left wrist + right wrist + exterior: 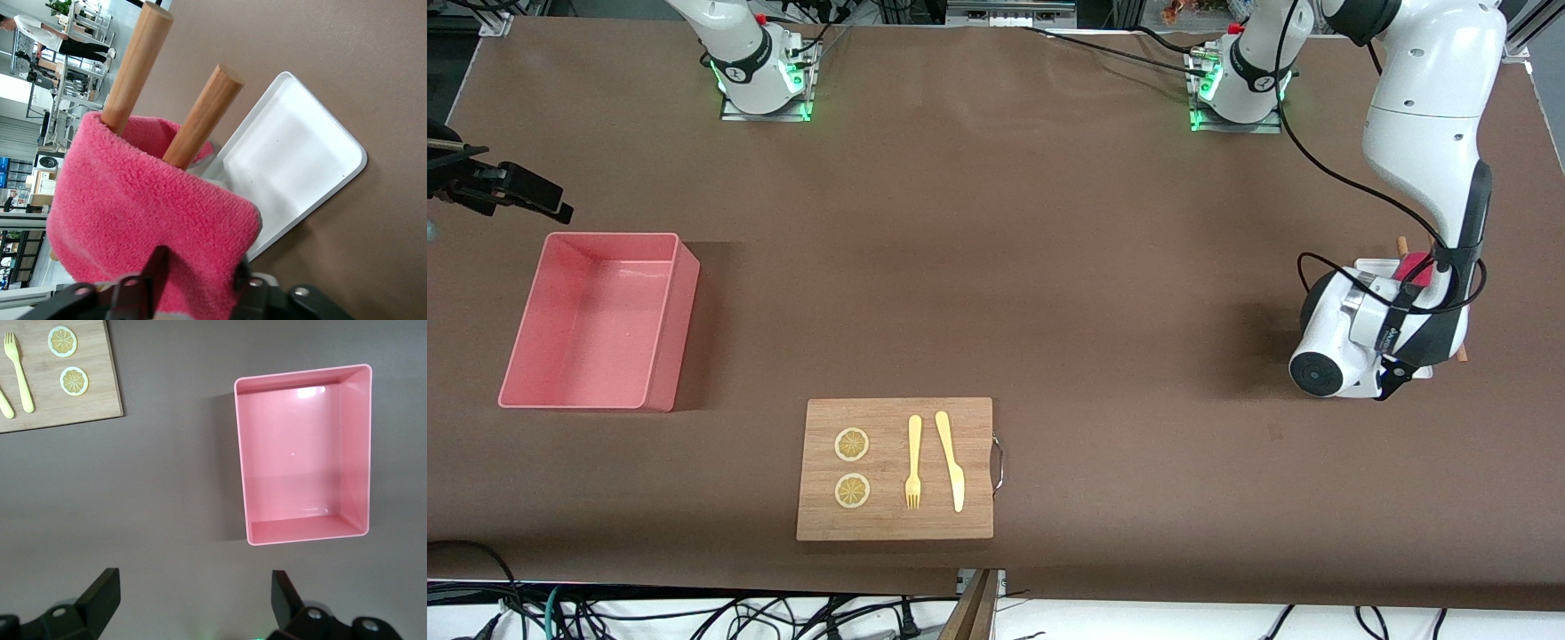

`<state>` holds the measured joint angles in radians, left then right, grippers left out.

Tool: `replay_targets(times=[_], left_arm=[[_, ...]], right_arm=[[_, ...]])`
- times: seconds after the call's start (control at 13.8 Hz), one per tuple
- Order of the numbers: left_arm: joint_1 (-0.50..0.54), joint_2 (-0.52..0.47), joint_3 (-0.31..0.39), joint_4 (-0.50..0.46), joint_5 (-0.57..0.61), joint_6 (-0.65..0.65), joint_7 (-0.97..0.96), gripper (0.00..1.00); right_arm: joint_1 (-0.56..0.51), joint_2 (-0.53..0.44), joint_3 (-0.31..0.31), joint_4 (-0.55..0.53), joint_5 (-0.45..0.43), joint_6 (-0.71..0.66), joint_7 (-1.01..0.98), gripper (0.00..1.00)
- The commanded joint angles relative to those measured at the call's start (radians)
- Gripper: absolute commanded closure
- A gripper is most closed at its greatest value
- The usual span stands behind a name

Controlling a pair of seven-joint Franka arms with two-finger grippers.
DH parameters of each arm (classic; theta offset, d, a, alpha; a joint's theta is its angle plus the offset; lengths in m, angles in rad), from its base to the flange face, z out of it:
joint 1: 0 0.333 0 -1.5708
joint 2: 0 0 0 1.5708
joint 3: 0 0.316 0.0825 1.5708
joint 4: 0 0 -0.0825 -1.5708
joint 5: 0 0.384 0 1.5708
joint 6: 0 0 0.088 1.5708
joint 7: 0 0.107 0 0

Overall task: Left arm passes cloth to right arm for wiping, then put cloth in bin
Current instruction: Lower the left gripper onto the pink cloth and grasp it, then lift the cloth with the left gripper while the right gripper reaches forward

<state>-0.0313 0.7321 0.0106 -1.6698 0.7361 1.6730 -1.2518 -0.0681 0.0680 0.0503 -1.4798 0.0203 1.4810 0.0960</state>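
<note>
While the front view shows only a red scrap of the cloth (1412, 268) under the left arm, the left wrist view shows it draped over 2 wooden rods (137, 67) above the white tray (293, 157), with the left gripper (197, 283) still closing on its edge. At the right arm's end of the table, the right gripper (193, 600) hangs spread wide, holding nothing, near the bin (596, 320).

Both arms: glossy white rounded link shells, black joint bands. Bases on metal plates, green indicator lights lit, red fitting near each base top. Left arm (1427, 133): black cable runs from base along links to wrist; wrist housing white, round black end cap, grey metal flange, black bracket. Left end effector (193, 283): black fingers, silver screws in black body. Right end effector (193, 600): black wedge-shaped fingers, silver screws; in front view, black hardware at table edge.
</note>
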Motion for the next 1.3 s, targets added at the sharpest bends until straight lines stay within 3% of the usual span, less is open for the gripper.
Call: replay_targets(times=[0.0, 0.43, 0.72, 1.01, 1.23], left_arm=[[-0.013, 0.001, 0.000, 0.022, 0.025, -0.029, -0.005, 0.97], [-0.016, -0.031, -0.006, 0.036, -0.030, -0.055, 0.027, 1.00], [-0.004, -0.138, -0.004, 0.041, -0.167, -0.070, 0.286, 1.00], [-0.024, -0.242, -0.044, 0.042, -0.308, -0.163, 0.359, 1.00], [-0.025, -0.298, -0.075, 0.090, -0.438, -0.223, 0.428, 1.00]], right_arm=[[-0.006, 0.001, 0.005, 0.009, 0.000, 0.001, 0.007, 0.00], [-0.004, 0.007, 0.009, 0.009, 0.000, 0.019, 0.008, 0.00], [-0.006, 0.033, 0.010, 0.007, -0.003, 0.027, 0.008, 0.00], [-0.004, 0.071, 0.011, -0.046, -0.040, 0.110, 0.008, 0.00], [-0.004, 0.087, 0.014, -0.089, 0.018, 0.127, 0.054, 0.00]])
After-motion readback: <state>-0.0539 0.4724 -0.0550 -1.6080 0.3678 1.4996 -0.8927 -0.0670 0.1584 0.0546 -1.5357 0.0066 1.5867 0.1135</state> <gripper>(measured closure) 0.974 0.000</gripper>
